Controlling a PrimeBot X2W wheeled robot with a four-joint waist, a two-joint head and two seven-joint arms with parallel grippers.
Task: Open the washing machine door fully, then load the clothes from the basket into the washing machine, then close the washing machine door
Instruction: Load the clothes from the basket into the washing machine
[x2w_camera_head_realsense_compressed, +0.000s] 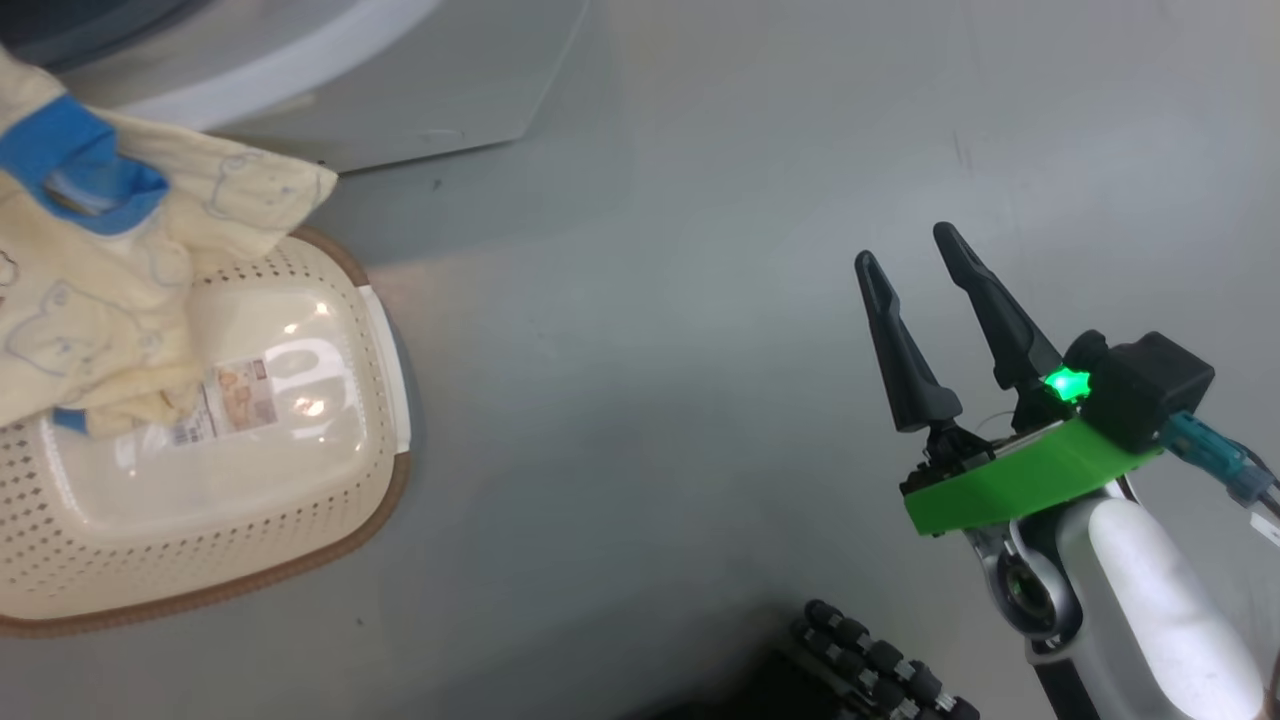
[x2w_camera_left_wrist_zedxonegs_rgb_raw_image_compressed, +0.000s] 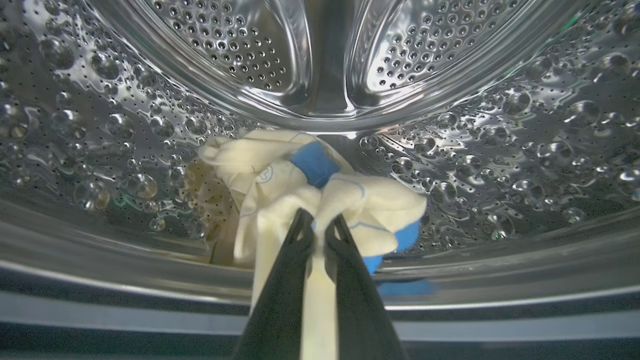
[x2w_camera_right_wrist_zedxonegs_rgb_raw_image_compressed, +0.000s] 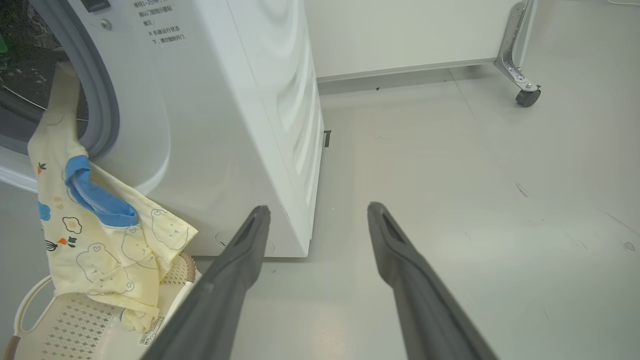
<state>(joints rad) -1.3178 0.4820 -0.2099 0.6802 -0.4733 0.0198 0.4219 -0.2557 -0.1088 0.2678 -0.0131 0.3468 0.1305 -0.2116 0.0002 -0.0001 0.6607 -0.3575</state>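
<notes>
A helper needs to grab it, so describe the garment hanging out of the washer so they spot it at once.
Start at the big white washer; from its round opening a garment hangs over the grey seal down to the basket on the floor. It is soft pale-yellow cloth with line-drawn bears and a blue cuff, unlike the hard, perforated cream basket beneath.

We find the clothes (x2w_camera_left_wrist_zedxonegs_rgb_raw_image_compressed: 280, 185), pale yellow with blue cuffs, bunched at frame centre inside the steel drum of the white washing machine (x2w_camera_right_wrist_zedxonegs_rgb_raw_image_compressed: 225, 100). More fabric trails from its opening at frame left onto the cream perforated basket (x2w_camera_head_realsense_compressed: 250, 560).
</notes>
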